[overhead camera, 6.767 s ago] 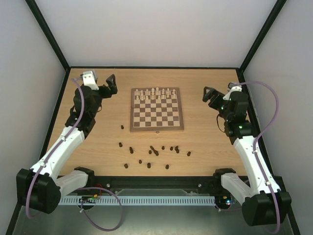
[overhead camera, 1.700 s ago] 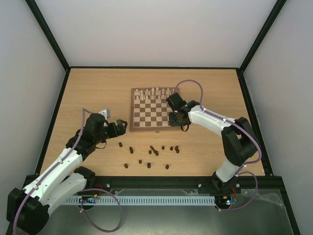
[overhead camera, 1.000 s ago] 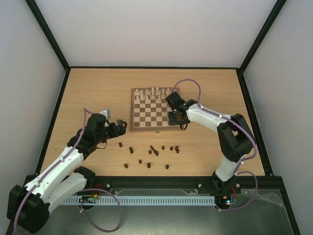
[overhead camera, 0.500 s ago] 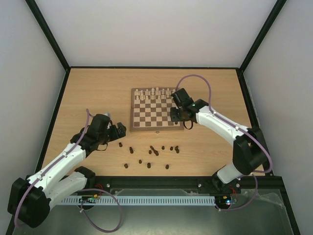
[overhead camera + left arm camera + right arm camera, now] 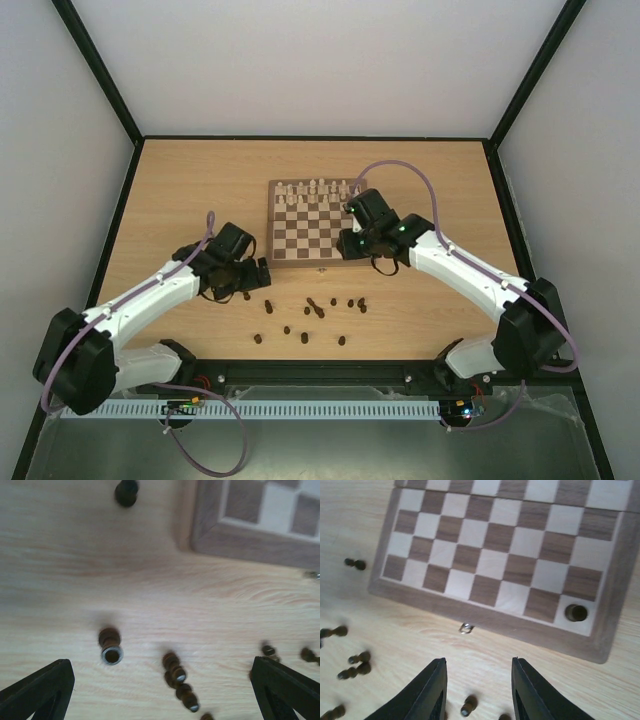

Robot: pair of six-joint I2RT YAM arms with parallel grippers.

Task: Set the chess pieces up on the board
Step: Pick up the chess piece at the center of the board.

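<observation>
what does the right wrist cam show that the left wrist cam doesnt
Only the right wrist view shows a dark piece standing on a corner square of the board. Only the left wrist view shows the left gripper, open, with a toppled piece close up. Both show board, table and scattered dark pieces.

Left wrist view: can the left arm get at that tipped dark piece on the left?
Likely yes: the left end effector hangs open above the tipped dark piece, which lies alone with nothing blocking it.
</observation>
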